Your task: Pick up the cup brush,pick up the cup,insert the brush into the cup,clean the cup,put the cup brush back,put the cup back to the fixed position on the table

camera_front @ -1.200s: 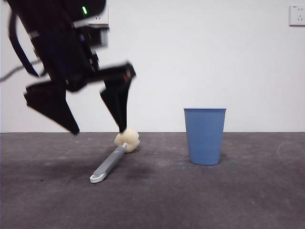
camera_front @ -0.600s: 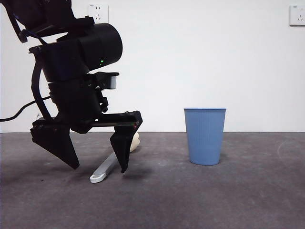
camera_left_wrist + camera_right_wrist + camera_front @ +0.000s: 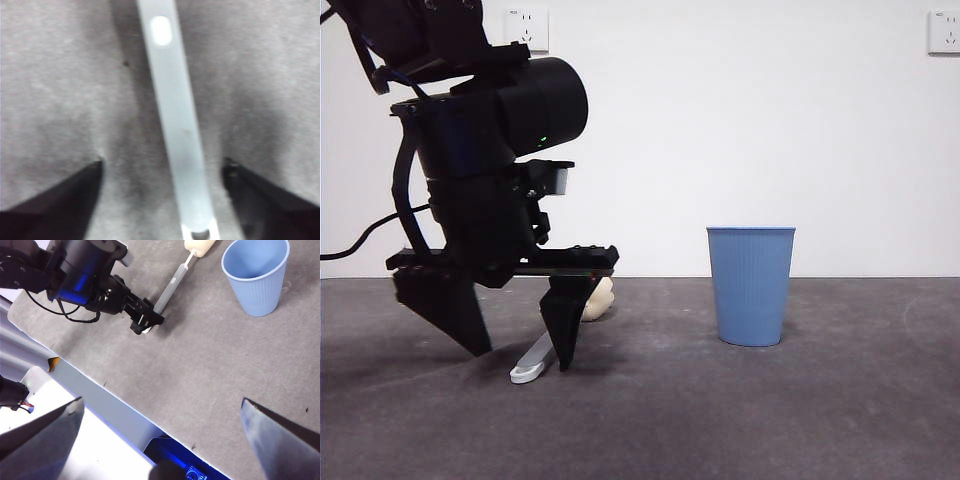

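Note:
The cup brush lies flat on the table (image 3: 820,420), its grey-white handle (image 3: 532,362) toward me and its cream sponge head (image 3: 599,297) away. My left gripper (image 3: 520,360) is open and low over the table, one jaw on each side of the handle (image 3: 172,110) without touching it. In the left wrist view the gripper (image 3: 162,167) straddles the handle's near part. The blue ribbed cup (image 3: 750,285) stands upright to the right, apart from the brush. My right gripper (image 3: 161,400) is open and empty, high above the table, looking down on the cup (image 3: 255,275) and brush (image 3: 172,285).
The table's front edge (image 3: 100,390) runs diagonally in the right wrist view, with a pale base beyond it. A white wall with two sockets (image 3: 527,28) stands behind the table. The left arm's cable (image 3: 350,245) hangs at the far left.
My left gripper has come down from above the handle to the table, and its open jaws now straddle the handle. The brush and cup have not moved.

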Tool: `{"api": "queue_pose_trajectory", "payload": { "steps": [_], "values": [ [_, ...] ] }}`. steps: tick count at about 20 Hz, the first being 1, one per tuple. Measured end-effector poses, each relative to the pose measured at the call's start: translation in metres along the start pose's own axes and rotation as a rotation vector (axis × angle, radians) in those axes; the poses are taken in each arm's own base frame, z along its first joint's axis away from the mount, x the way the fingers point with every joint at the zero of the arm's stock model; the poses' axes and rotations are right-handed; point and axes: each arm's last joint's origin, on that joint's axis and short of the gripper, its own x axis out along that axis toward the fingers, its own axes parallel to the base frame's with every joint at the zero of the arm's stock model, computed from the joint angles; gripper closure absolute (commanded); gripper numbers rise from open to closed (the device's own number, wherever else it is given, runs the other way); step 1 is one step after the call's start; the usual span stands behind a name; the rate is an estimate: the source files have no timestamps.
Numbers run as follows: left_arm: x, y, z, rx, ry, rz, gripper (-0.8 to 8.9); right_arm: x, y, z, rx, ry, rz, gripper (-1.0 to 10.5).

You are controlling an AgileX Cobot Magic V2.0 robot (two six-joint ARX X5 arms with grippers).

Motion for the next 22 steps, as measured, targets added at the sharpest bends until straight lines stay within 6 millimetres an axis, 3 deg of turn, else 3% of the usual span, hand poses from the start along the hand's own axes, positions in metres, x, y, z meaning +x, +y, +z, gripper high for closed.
{"api": "queue_pose_trajectory", "payload": {
  "steps": [7,14,17,22],
  "values": [
    [-0.006,0.0,-0.003,0.009,0.039,-0.02,8.05,0.0,0.0,0.0,0.002,0.0,0.0,3.5],
    [-0.029,0.004,-0.004,0.079,0.041,-0.034,8.22,0.0,0.0,0.0,0.008,0.001,0.0,3.5],
    [-0.054,0.011,0.0,0.092,-0.014,-0.049,8.22,0.003,-0.003,0.002,0.03,0.012,0.002,3.5],
    [-0.116,0.027,-0.004,0.132,-0.14,-0.082,8.22,0.023,-0.013,0.019,0.003,-0.007,0.025,3.5]
  ]
}}
